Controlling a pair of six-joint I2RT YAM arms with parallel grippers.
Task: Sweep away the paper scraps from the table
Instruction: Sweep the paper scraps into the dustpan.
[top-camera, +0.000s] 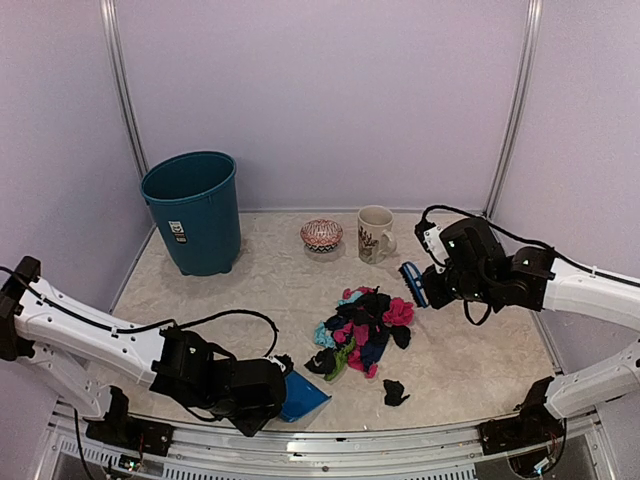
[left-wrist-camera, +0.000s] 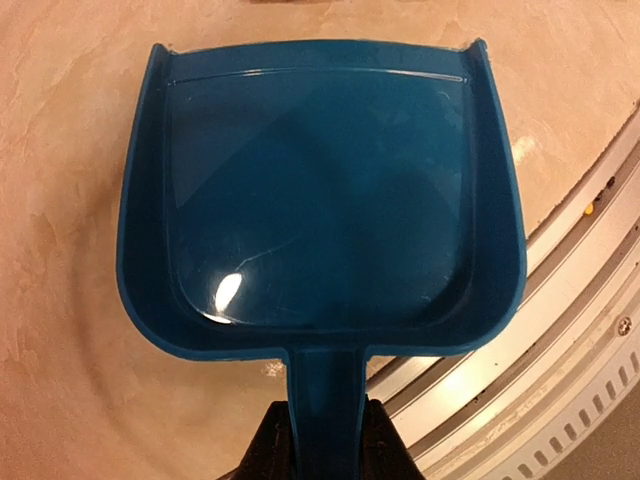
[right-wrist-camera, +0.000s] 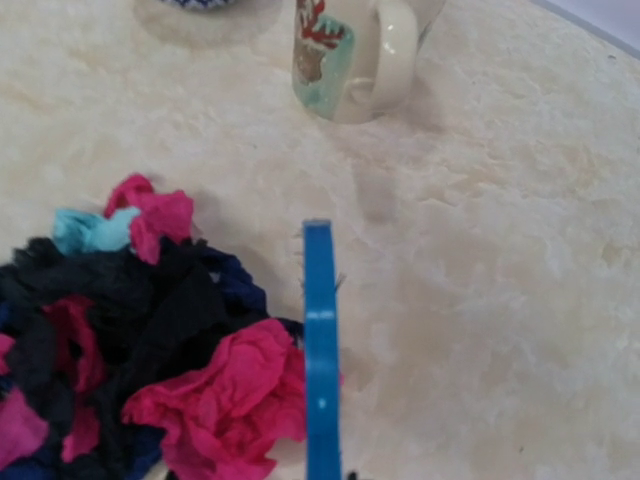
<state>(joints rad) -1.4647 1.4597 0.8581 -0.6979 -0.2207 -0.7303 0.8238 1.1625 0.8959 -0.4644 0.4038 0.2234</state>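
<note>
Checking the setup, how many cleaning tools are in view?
2: blue dustpan in the left gripper at the near edge; blue brush in the right gripper beside the paper scraps.

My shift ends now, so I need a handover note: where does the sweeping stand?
Left gripper: shut on the handle of the dustpan, which is empty, near the front edge of the table, apart from the pile.
Right gripper: shut on the brush, at the pile's right edge.
Paper scraps: mostly heaped mid-table; one black scrap lies apart, nearer the front.
Left to do: sweep everything into the dustpan.
</note>
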